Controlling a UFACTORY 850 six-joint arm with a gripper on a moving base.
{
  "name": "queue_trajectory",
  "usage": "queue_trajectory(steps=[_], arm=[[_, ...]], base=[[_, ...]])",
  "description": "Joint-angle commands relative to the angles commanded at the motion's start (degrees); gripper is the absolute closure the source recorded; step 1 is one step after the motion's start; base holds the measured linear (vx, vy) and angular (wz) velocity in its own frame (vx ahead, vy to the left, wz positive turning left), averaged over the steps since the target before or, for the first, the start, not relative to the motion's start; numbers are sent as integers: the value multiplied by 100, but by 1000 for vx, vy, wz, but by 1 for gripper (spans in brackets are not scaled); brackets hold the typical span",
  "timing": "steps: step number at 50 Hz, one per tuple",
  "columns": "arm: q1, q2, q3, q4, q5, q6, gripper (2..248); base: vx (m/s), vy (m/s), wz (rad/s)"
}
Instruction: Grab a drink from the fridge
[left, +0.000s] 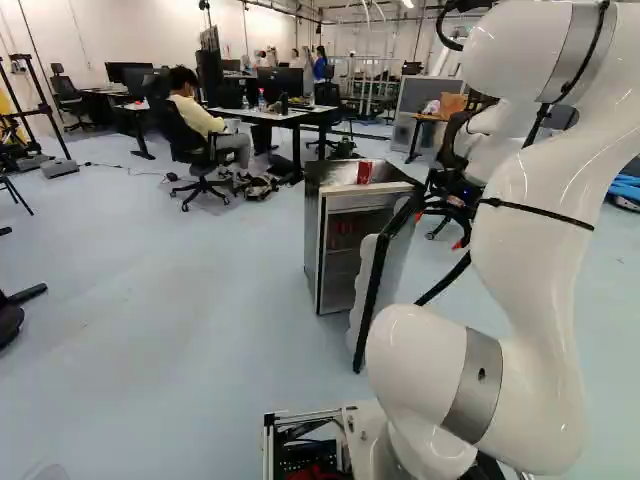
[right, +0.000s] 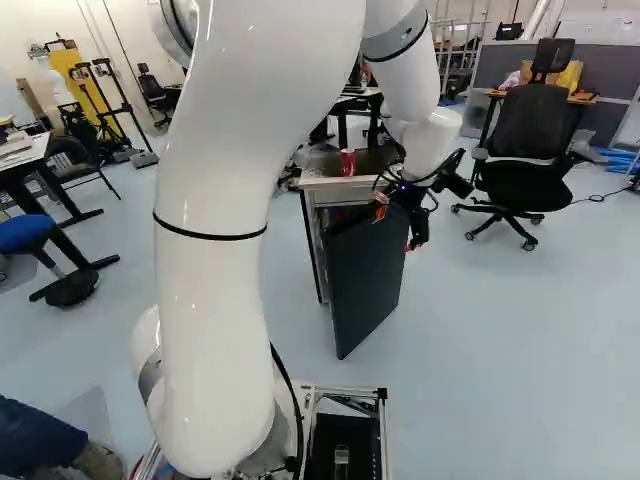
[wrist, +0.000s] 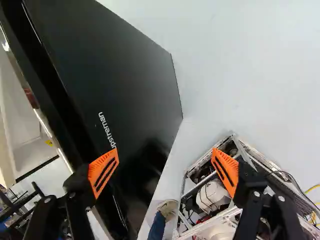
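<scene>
Red drinks (left: 345, 228), shape and long axis unclear, are dimly seen inside the grey box-shaped fridge (left: 312, 235), beyond its flat black half-open door (wrist: 115, 75) from the open, empty, black, orange-padded end effector (wrist: 165, 167); a reach around the door is probably required.

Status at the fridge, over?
Gripper open, nothing held, beside the fridge door. Red can standing on top of the mini fridge. Door standing open, between gripper and fridge interior.

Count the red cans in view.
1 for certain: a red can standing on top of the fridge. Red shapes inside may be more, too small to tell; the open door may hide others.
</scene>
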Motion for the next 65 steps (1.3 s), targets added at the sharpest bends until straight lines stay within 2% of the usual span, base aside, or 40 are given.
queue_trajectory(steps=[14, 27, 50, 65], arm=[[11, -252, -78, -647, 45, 0, 3], [113, -438, -52, -1370, 178, 0, 3], [360, -126, 428, -2750, 676, 0, 3], [619, 57, 699, -3653, 1055, 0, 3]], base=[[0, 0, 0], [0, 0, 0], [0, 0, 0], [0, 0, 0]])
